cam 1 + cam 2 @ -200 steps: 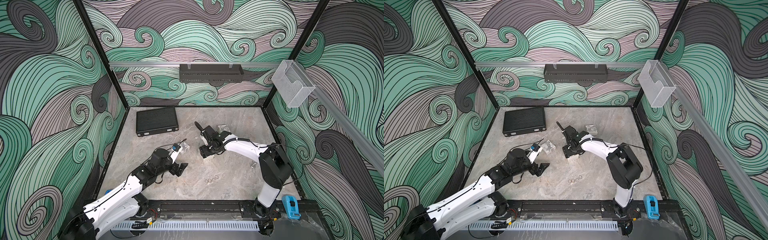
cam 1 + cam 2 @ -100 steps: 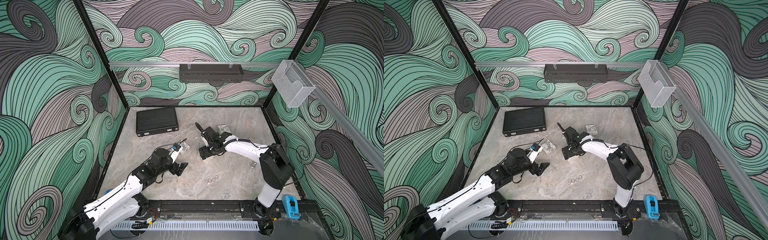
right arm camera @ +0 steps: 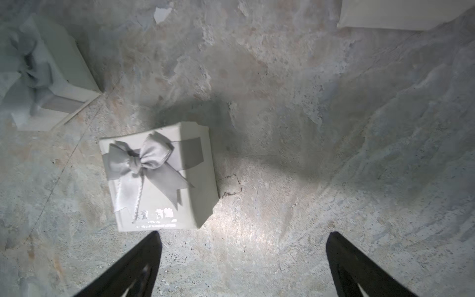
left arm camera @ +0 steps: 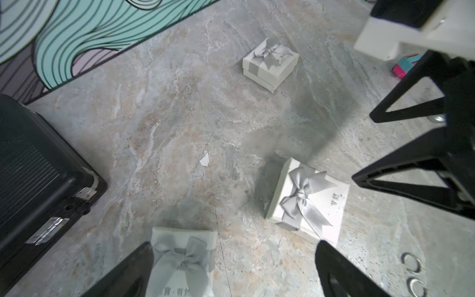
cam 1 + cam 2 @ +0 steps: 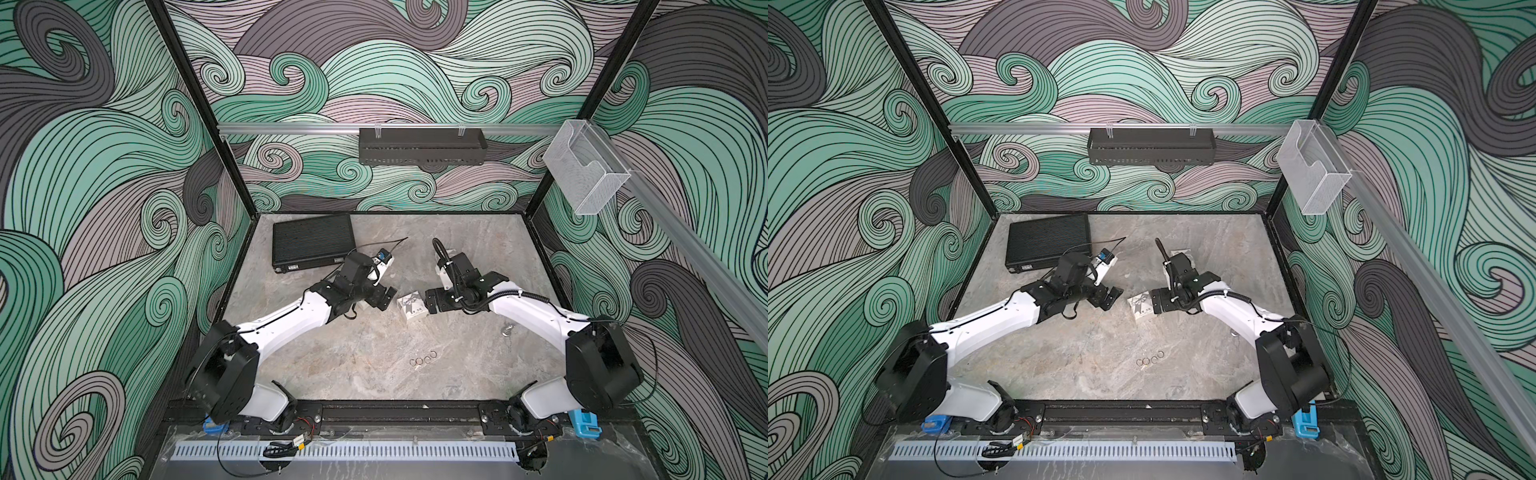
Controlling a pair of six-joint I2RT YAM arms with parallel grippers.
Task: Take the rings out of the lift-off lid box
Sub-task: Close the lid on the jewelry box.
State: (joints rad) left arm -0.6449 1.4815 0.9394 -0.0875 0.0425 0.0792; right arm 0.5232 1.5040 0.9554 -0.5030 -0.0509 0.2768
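Black and ribbed, the hard case (image 5: 311, 245) fills the upper left of the table (image 5: 332, 365) in a top view, well apart from the work. Right of it the left gripper (image 5: 388, 299) hangs with its jaws spread and gripping nothing. Its wrist view shows a second white box (image 4: 182, 259) lying low beneath it, beside one finger (image 4: 133, 270). At frame centre sits the white box (image 5: 411, 306), lid on and grey bow on top. We judge this to be the lift-off lid box, though we cannot tell it for sure from its twins. It looks like light card, so we would pinch the lid by its flat side walls, not the soft bow, while the other arm pins the base, or the whole box may lift. Below it, at lower centre, four rings (image 5: 423, 359) lie flat on bare stone; any others are hidden from us. They look tiny, stiff, smooth and light, likely to skate or flip, so a pinch across the hoop seems best. Just right of the box the right gripper (image 5: 428, 304) stands released and empty, jaws wide. A third white box (image 5: 1181, 251) shows just above that arm's wrist, out of the way. The left wrist view also catches a pink-and-teal item (image 4: 406, 65). A clear bin (image 5: 582, 170) hangs at upper right.
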